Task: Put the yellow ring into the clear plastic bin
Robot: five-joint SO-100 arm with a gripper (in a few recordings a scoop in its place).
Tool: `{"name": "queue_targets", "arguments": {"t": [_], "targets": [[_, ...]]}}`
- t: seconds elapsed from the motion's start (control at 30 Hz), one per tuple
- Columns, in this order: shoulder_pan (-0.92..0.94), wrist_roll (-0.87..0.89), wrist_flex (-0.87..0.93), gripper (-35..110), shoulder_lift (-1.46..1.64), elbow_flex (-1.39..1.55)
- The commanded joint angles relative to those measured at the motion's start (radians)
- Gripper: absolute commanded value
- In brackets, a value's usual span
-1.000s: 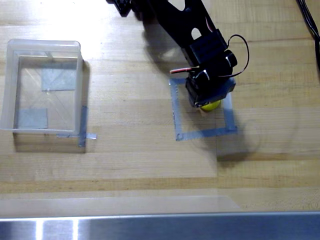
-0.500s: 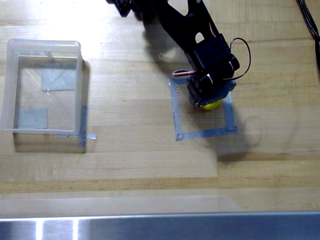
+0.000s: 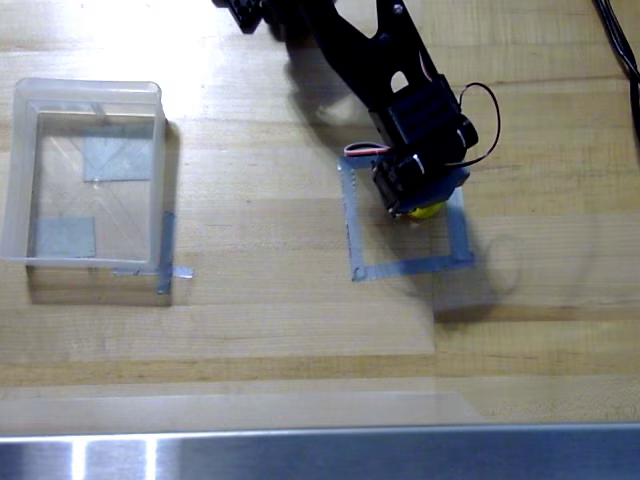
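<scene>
Closing on the small yellow ring (image 3: 424, 210), the black gripper (image 3: 412, 203) hides its jaws; the clear square plastic bin (image 3: 20, 150) awaits.

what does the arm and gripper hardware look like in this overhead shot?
The arm is matte black with cut-out slots in its links. A boxy black servo block sits at the wrist above the gripper. A black cable loops out beside it, and a red-pink wire crosses the wrist.

Yellow ring (image 3: 424, 210) mostly hidden under hand (image 3: 412, 200).
</scene>
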Motion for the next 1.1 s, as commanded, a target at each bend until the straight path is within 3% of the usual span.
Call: {"name": "queue_targets", "arguments": {"t": [0.0,0.37,0.57,0.77,1.07], "targets": [[-0.011,0.002,0.009,-2,0.023,-0.023],[0.002,-0.006,0.028,0,0.101,-0.018],[0.130,-0.023,0.218,0,0.334,0.005],[0.399,-0.163,0.354,0,0.632,-0.002],[1.095,-0.459,0.350,0,0.770,-0.005]]}}
